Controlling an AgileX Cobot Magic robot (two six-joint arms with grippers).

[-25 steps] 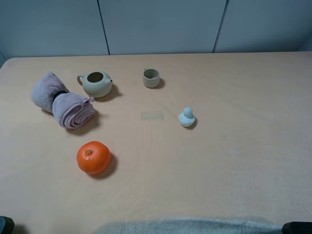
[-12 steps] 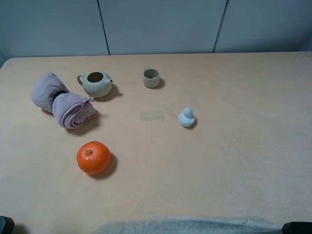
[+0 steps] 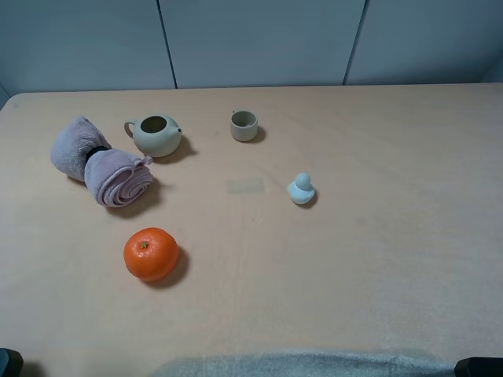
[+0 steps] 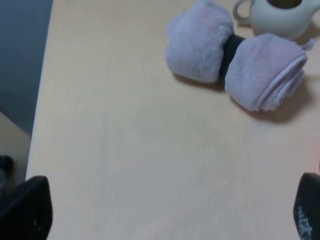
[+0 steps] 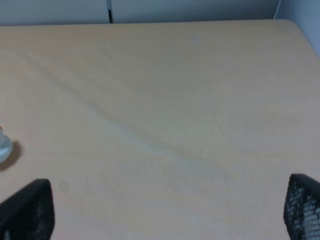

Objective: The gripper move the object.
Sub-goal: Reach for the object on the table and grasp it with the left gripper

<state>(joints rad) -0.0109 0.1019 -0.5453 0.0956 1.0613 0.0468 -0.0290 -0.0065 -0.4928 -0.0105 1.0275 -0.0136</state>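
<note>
While the orange [image 3: 151, 254] rests on the table [image 3: 377, 259] | left jaws wide | right jaws wide, apparently empty

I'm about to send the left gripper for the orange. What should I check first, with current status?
1. The orange sits free on the table: ok.
2. The left gripper is open and empty: ok.
3. The right gripper is open and empty: ok.
4. The orange is framed in the left wrist view: not ok; only the towel and teapot show.
5. The towel is apart from the orange: ok.
6. The left gripper's height over the table: well above it.
</note>
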